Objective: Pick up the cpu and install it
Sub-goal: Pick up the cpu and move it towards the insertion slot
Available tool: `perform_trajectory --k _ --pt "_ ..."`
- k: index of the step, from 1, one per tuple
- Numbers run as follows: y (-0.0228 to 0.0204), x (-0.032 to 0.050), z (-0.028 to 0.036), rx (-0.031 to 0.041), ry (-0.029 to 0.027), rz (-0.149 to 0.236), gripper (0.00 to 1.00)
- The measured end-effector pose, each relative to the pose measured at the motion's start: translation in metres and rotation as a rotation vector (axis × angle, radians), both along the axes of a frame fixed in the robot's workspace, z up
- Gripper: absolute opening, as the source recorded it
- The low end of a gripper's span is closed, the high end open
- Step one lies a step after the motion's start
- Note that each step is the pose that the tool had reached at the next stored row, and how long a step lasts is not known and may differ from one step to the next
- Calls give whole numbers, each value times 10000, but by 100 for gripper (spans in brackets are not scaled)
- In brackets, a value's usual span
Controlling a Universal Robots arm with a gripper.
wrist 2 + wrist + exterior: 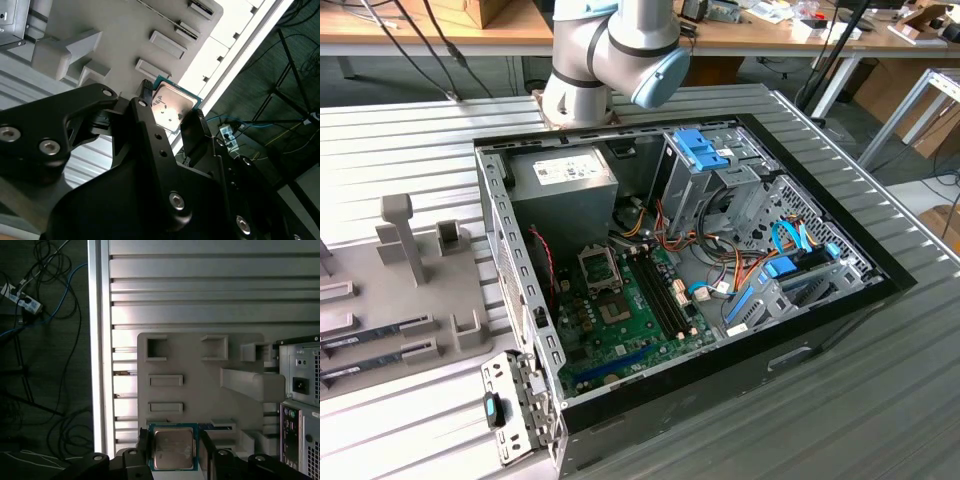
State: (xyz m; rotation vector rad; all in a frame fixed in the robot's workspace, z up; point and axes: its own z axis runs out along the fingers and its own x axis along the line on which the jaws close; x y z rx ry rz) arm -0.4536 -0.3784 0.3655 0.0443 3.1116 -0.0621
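The cpu (pixel 173 448) (pixel 172 106) is a small square chip with a silver-grey top and a thin green rim. In both wrist views my gripper (pixel 174 450) (pixel 171 107) is shut on it, one black fingertip (pixel 143 444) (pixel 146 90) against each of two opposite edges. The chip hangs above the grey fixture plate (pixel 200 390), beside the computer case. In the exterior view the open case (pixel 680 260) lies on the table, and the motherboard's (pixel 620 300) square socket (pixel 599 267) sits near its middle. The arm's (pixel 610 50) joints stand behind the case.
The fixture plate (pixel 380 300) at the exterior view's left carries upright holders and dark memory sticks (pixel 370 335). Inside the case are the grey power supply (pixel 565 185), drive cages with blue clips (pixel 705 150) and loose cables (pixel 720 270). Past the table's edge (pixel 95 365), cables lie on the floor.
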Motion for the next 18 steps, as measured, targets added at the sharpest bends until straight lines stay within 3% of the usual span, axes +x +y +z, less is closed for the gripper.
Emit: perform_trajectory --k 18 --pt "0 0 84 0 -1 0 47"
